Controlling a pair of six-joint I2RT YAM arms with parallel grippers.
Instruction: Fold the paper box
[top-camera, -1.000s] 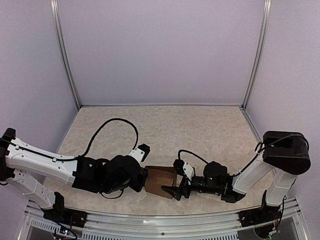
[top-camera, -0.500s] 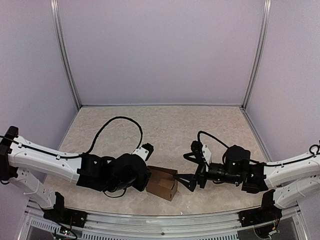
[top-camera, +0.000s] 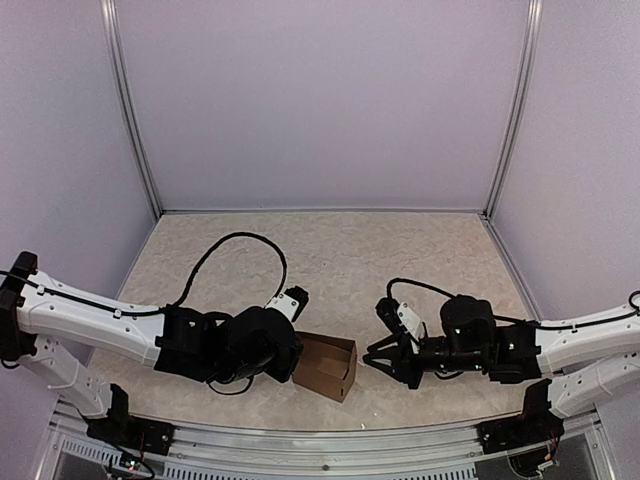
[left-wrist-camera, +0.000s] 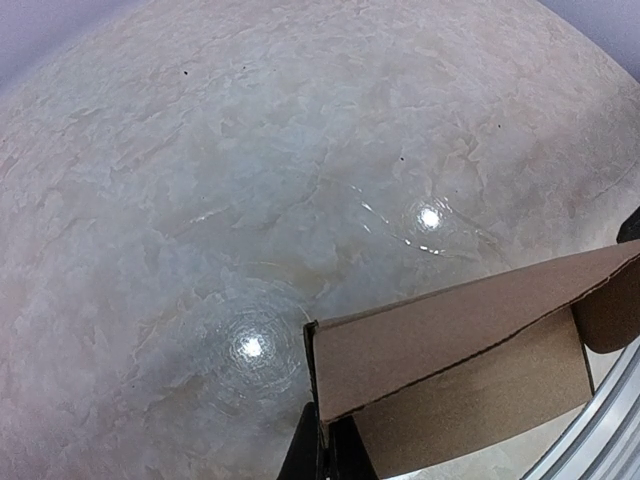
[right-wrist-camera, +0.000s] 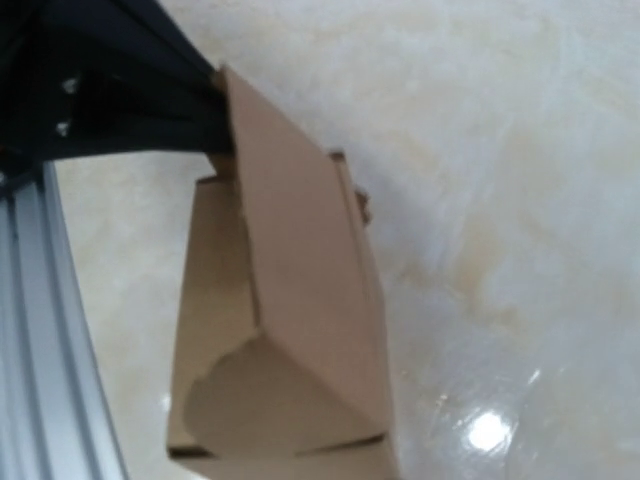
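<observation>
The paper box (top-camera: 326, 366) is brown cardboard, partly formed, with its open side facing up. It sits near the table's front edge. My left gripper (left-wrist-camera: 325, 452) is shut on the edge of the box's left wall (left-wrist-camera: 440, 345). My right gripper (top-camera: 371, 359) hovers just right of the box without touching it, its fingers drawn together with nothing between them. The right wrist view shows the box (right-wrist-camera: 295, 330) from the end with a curved flap folded inward. That gripper's own fingers are out of frame there.
The aluminium rail (top-camera: 320, 438) runs along the table's front edge, just below the box, and also appears as the rail (right-wrist-camera: 45, 330) in the right wrist view. Marbled tabletop (top-camera: 340, 260) stretches behind both arms to the back wall.
My right gripper pulled away from the box's right front corner, moving right, and its fingers went from wide apart to close together. The left gripper and box barely moved.
</observation>
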